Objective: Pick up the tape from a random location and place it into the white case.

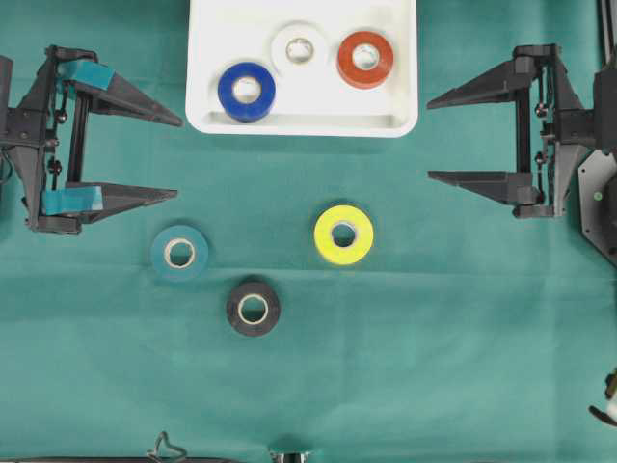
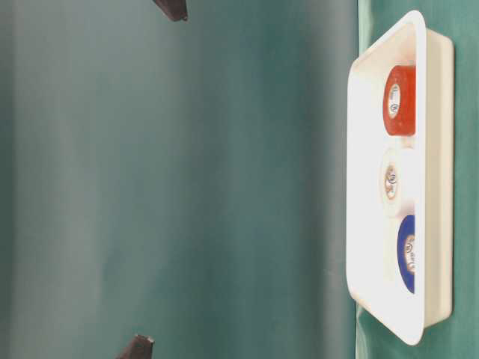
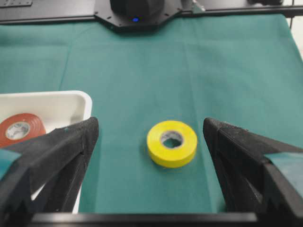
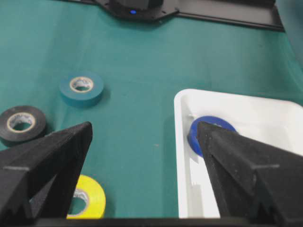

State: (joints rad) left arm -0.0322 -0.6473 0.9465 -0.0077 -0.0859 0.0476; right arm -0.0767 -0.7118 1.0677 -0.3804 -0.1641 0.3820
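Note:
The white case (image 1: 207,87) sits at the top centre with a blue roll (image 1: 246,92), a white roll (image 1: 299,48) and a red roll (image 1: 365,59) inside. On the green cloth lie a yellow tape roll (image 1: 343,234), a teal roll (image 1: 179,253) and a black roll (image 1: 254,308). My left gripper (image 1: 178,156) hangs open at the left edge, empty. At the right edge my right gripper (image 1: 429,137) is open too, holding nothing. The yellow tape (image 3: 172,143) lies ahead between the left fingers in the left wrist view. The right wrist view shows the case (image 4: 182,156), the blue roll (image 4: 195,132) and the yellow tape (image 4: 90,201).
Green cloth covers the whole table (image 1: 463,338). The case (image 2: 419,172) appears edge-on in the table-level view, rolls inside. Arm bases sit at the far edges, the left arm's (image 4: 135,7) and the right arm's (image 3: 137,9). A small metal clip (image 1: 166,449) lies at the bottom edge.

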